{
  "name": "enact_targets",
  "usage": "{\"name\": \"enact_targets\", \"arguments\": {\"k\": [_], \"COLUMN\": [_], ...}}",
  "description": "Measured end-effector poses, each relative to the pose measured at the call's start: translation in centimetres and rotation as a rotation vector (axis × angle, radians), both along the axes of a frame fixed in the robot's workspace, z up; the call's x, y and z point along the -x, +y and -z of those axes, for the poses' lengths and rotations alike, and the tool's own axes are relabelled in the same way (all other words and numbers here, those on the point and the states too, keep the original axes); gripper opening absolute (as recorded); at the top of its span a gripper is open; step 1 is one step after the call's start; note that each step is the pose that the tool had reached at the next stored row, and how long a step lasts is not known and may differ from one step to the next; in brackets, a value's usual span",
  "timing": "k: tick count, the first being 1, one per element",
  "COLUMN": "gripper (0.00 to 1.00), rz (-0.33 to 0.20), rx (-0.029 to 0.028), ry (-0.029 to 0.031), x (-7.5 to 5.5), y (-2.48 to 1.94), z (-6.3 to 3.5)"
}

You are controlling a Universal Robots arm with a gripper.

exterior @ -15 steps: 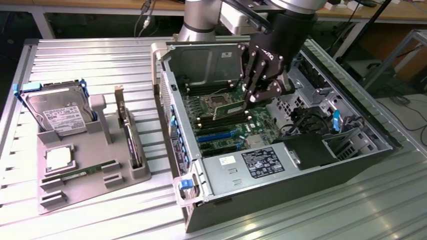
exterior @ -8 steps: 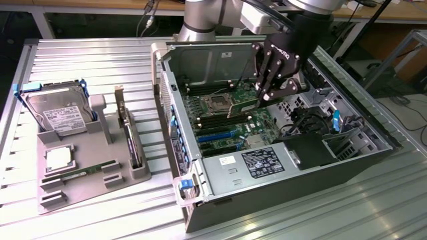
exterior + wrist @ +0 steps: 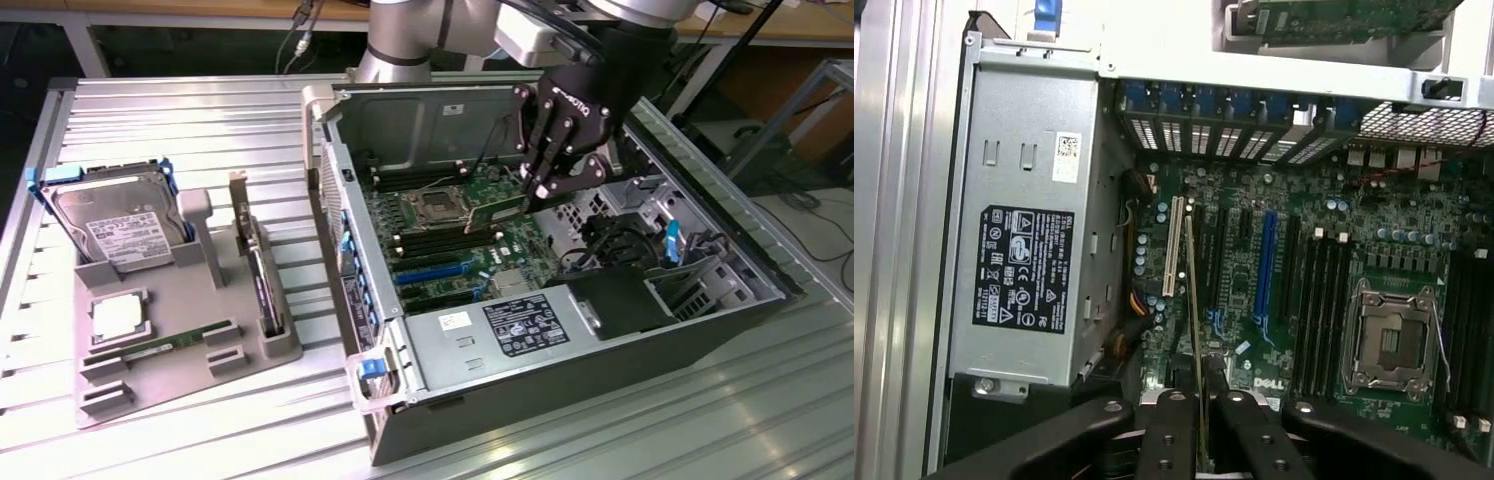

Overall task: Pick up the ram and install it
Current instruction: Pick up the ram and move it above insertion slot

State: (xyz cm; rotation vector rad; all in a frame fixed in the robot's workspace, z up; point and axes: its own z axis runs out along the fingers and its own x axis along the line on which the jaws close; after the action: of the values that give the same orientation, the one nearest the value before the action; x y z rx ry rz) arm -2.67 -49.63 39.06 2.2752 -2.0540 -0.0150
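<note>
The ram (image 3: 1194, 300) sits pinched edge-on in my hand (image 3: 1204, 402), the fingers drawn narrow around the middle of the stick while one part of it reaches out ahead of me over the motherboard (image 3: 1254, 200). Its long axis runs almost parallel to the long black memory slots (image 3: 1324, 310), with only a slight lean off their line, so I judge that little turning is needed and the gap to close is mostly sideways. Those slots lie off to one side of the stick, on the side of the open processor socket (image 3: 1389, 340). A blue expansion slot (image 3: 1264, 270) stands between the stick and them, and a white slot (image 3: 1174, 245) lies just beside the stick's far end. The stick is apart from the memory slots, and I cannot tell how high its lower edge hangs above the board. On my other side is the power supply (image 3: 1024, 270) with its black label. From the exterior view I reach down into the open computer case (image 3: 400, 130), which lies on the ribbed metal bench (image 3: 174, 110), and the green stick juts from my fingertips toward that view's left.
</note>
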Motion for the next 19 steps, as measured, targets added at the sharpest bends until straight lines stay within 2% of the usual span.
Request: {"name": "enact_targets", "arguments": {"k": [5, 10, 17, 19], "gripper": [0.14, 0.14, 0.14, 0.14], "rz": [0.0, 0.005, 0.056, 0.067], "rx": [-0.0001, 0.0001, 0.0, 0.0001], "ry": [0.0, -0.0001, -0.0001, 0.0], "x": [0.0, 0.0, 0.0, 0.0], "y": [0.99, 2.16, 2.82, 3.21], "z": [0.02, 0.06, 0.11, 0.13]}}
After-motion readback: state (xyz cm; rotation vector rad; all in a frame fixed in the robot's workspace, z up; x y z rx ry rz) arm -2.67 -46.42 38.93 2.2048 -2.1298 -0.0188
